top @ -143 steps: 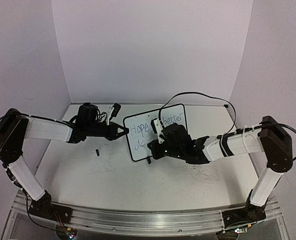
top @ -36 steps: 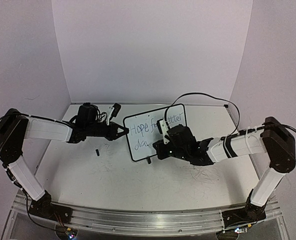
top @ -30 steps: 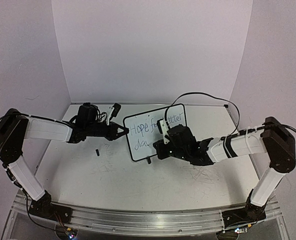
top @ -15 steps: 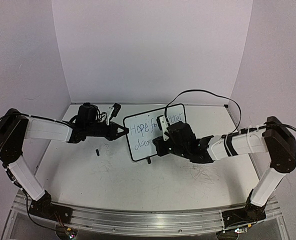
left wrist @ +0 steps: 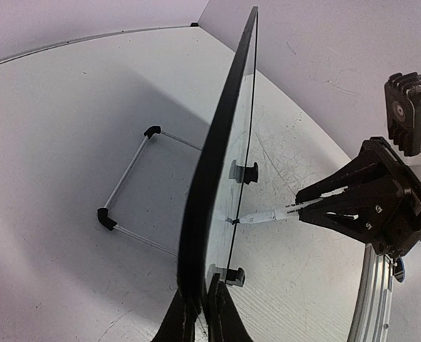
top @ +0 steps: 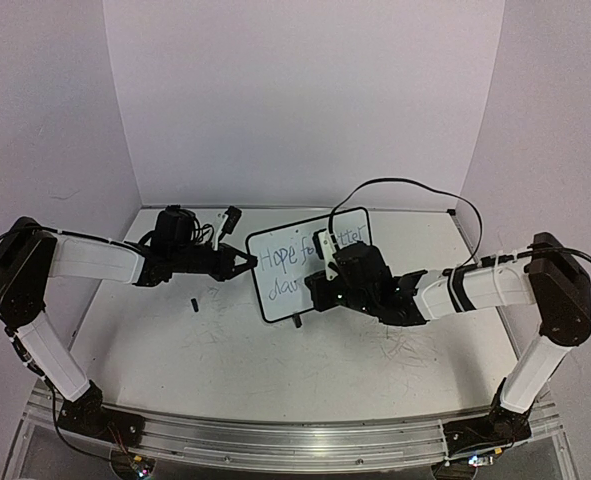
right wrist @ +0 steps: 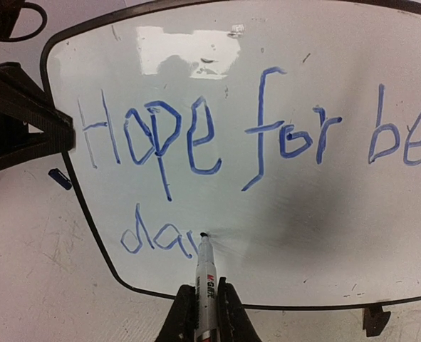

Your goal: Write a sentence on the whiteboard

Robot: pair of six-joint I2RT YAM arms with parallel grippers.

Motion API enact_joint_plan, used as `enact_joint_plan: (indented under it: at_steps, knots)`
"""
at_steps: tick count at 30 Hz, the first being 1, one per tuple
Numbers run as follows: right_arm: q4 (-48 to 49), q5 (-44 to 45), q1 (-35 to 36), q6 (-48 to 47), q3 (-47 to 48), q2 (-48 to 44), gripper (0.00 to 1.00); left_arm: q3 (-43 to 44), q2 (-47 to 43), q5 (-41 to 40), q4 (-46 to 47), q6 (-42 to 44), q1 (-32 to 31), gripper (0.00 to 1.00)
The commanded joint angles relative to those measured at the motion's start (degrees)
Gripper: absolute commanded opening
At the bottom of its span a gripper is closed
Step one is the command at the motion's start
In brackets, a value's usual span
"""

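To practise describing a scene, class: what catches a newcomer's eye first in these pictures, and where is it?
The blue sentence on the whiteboard, mid-table, stands out: "Hope for" on top, an unfinished word beneath. The right gripper holds a marker, tip on that lower line, while the left gripper clamps the whiteboard's left edge.

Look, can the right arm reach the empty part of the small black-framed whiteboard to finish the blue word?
Probably yes: the right gripper holds the white marker's tip on the whiteboard, with bare board free beside it.
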Motion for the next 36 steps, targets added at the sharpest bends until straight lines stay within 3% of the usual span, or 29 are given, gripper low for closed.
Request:
enact_joint_plan:
  at_steps: [1, 21, 36]
  knots:
    - [0.72, 1.22, -0.92, 0.18, 0.14, -0.36, 0.0, 0.36, -1.32, -4.19, -2.12, 3.16, 0.3, 0.0]
    - [1.45, -0.67, 0.38, 1.09, -4.18, 1.58, 0.0, 0.11, -1.62, -4.37, -2.12, 3.12, 0.3, 0.0]
    - [2.46, -1.63, 1.42, 1.32, 1.06, 3.23, 0.0, -0.09, -1.82, -4.56, -2.2, 2.81, 0.29, 0.0]
